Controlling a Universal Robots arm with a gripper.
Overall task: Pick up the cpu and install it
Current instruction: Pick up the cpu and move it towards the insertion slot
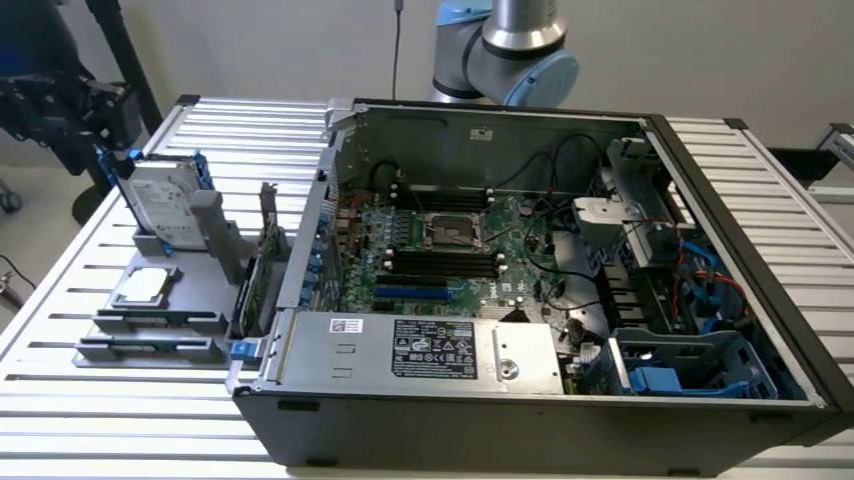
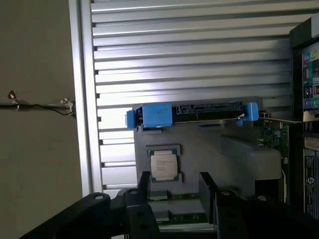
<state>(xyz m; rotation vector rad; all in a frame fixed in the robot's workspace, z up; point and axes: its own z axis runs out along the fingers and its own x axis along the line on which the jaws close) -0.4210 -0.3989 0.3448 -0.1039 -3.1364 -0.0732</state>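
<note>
Gripper (image 2: 175, 183) fingers apart, empty, near cpu (image 2: 163, 166) lying in grey holder (image 2: 209, 144) by table (image 2: 189, 50) edge, beside computer case (image 1: 534, 420).

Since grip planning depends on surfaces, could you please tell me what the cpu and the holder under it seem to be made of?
The cpu: silvery, softly reflective top, likely metal, with a thin dark rim. The holder: matte, even grey, probably plastic, though painted metal is possible.

The cpu (image 2: 163, 167) shows smooth silvery metal, the holder (image 2: 204, 137) matt grey plastic, the table (image 2: 189, 50) ribbed bright metal
</note>
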